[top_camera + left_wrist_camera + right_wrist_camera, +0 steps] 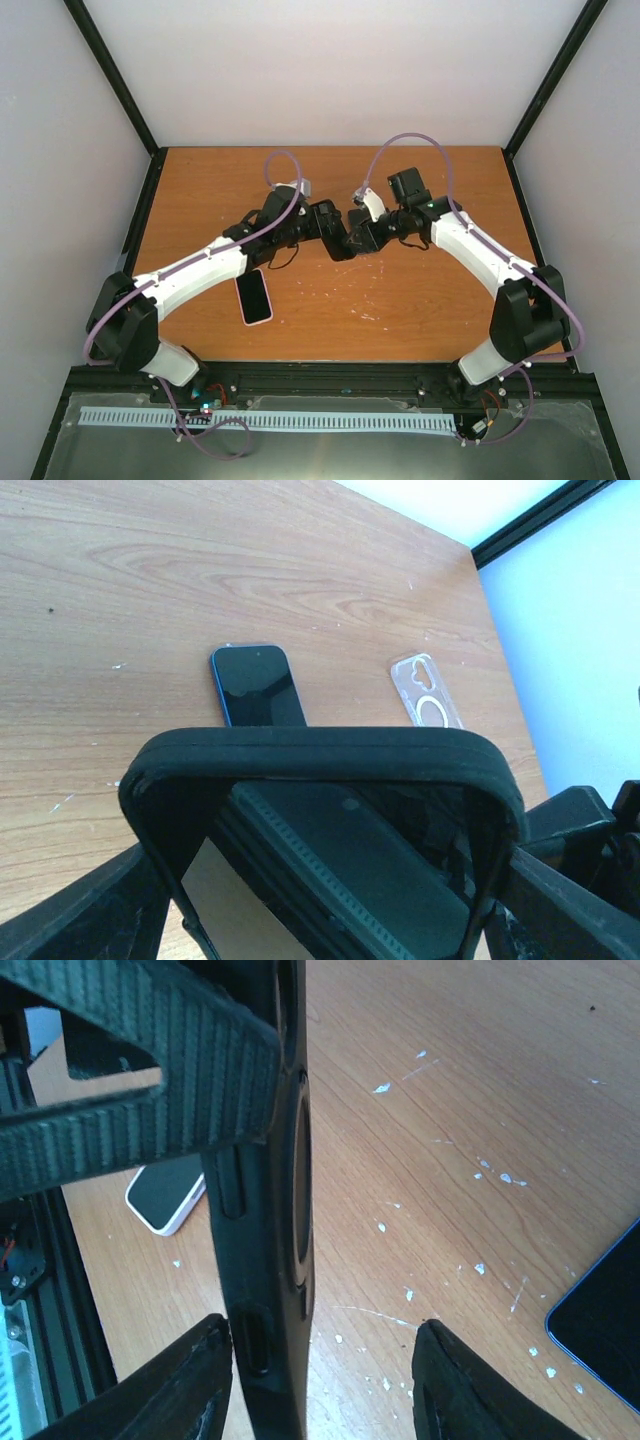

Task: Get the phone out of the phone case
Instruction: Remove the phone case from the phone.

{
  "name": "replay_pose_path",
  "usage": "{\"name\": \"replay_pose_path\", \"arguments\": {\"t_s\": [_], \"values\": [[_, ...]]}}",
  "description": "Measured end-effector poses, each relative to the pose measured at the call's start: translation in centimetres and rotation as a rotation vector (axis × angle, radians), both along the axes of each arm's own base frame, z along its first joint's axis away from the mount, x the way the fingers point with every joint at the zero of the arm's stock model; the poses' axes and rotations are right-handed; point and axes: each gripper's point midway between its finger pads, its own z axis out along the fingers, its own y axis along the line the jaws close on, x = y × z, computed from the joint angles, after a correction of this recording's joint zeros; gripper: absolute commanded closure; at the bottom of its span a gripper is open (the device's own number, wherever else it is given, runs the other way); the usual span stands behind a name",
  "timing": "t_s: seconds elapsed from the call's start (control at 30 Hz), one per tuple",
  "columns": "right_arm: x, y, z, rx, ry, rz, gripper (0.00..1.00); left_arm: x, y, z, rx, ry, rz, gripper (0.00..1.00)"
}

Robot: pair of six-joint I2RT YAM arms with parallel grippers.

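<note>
A black phone case [320, 752] is held up off the table between the fingers of my left gripper [320, 890], which is shut on it. In the top view both grippers meet at mid-table, left [333, 234] and right [362, 238]. In the right wrist view the case [262, 1260] stands edge-on between the spread fingers of my right gripper [328, 1385]. The left finger [180, 1385] is right beside the case and the right finger [470, 1390] is well apart. I cannot tell whether a phone sits inside the case.
A phone in a pale pink case [255, 297] lies near my left arm and also shows in the right wrist view [165, 1195]. A blue-edged phone [258, 685] and a clear case [425, 690] lie on the wooden table [420, 300].
</note>
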Motion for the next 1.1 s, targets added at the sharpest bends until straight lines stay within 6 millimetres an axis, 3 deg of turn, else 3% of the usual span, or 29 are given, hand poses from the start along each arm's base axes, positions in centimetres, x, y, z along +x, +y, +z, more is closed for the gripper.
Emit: {"name": "replay_pose_path", "arguments": {"t_s": [0.3, 0.4, 0.63, 0.83, 0.93, 0.97, 1.07, 1.1], "values": [[0.5, 0.5, 2.1, 0.037, -0.044, 0.011, 0.81, 0.6, 0.6, 0.8, -0.015, -0.023, 0.056, 1.0], [0.6, 0.6, 2.3, 0.039, -0.046, 0.01, 0.82, 0.8, 0.8, 0.8, -0.009, -0.028, 0.071, 1.0], [1.2, 1.2, 2.1, 0.046, -0.023, 0.025, 0.73, 1.5, 0.4, 0.4, -0.003, -0.026, 0.08, 1.0], [1.8, 1.6, 1.3, 0.047, 0.012, 0.03, 0.92, 1.7, 0.1, 0.1, -0.004, -0.024, 0.078, 1.0], [1.7, 1.7, 1.2, 0.049, 0.011, 0.037, 0.97, 1.8, 0.2, 0.1, -0.005, -0.022, 0.086, 0.98], [1.7, 1.7, 1.2, 0.049, 0.01, 0.036, 0.97, 1.8, 0.2, 0.1, -0.004, -0.022, 0.088, 0.93], [1.8, 1.8, 1.2, 0.049, 0.006, 0.037, 0.97, 1.9, 0.3, 0.1, -0.001, -0.026, 0.088, 0.31], [1.8, 1.8, 1.2, 0.05, 0.007, 0.036, 0.97, 1.9, 0.3, 0.1, 0.002, -0.03, 0.085, 0.17]]}}
